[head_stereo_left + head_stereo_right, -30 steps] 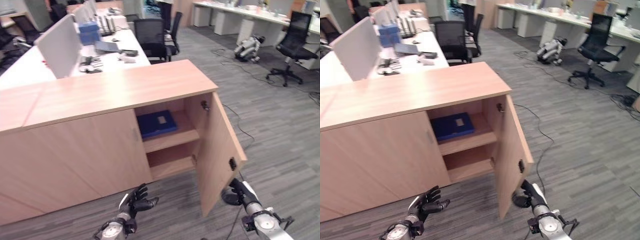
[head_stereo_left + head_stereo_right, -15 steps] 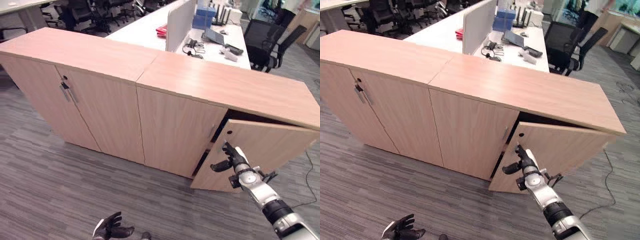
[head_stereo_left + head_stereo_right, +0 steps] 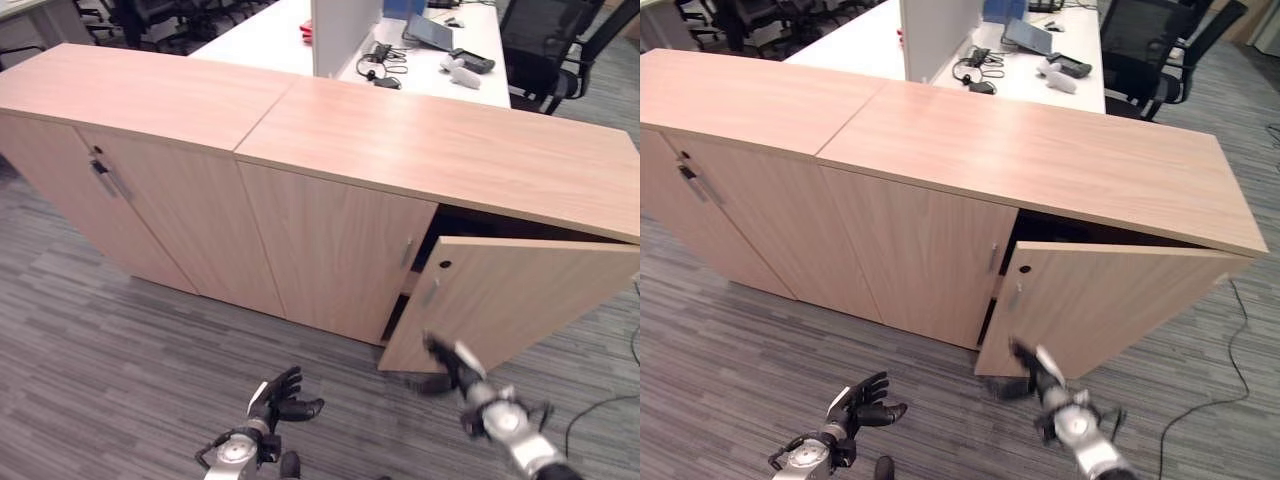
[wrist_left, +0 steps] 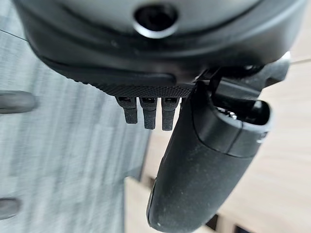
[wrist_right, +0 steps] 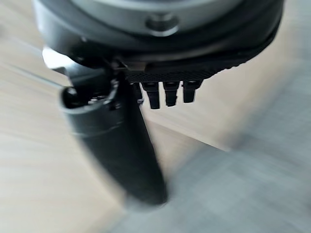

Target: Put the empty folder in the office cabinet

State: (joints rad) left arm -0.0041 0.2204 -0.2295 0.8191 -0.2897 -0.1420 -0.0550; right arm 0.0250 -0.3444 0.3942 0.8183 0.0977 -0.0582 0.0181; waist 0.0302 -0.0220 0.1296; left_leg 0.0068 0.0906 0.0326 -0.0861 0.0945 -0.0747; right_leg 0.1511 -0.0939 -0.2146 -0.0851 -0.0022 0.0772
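Two hands hang low over the carpet, both empty with fingers loosely spread: the left hand [image 3: 278, 398] well clear of the cabinet [image 3: 420, 150], the right hand [image 3: 452, 364] blurry, seemingly just off the half-open door [image 3: 510, 300]. Can't spot the folder.

Our right hand [image 3: 452, 364] has dropped away from the cabinet door [image 3: 510, 305], where half a second ago its fingers pressed the panel near the hole; it now hangs low before the door's lower corner. The door itself, wide open a second ago, stands only partly ajar. Our left hand [image 3: 278, 400] has sunk lower above the carpet.
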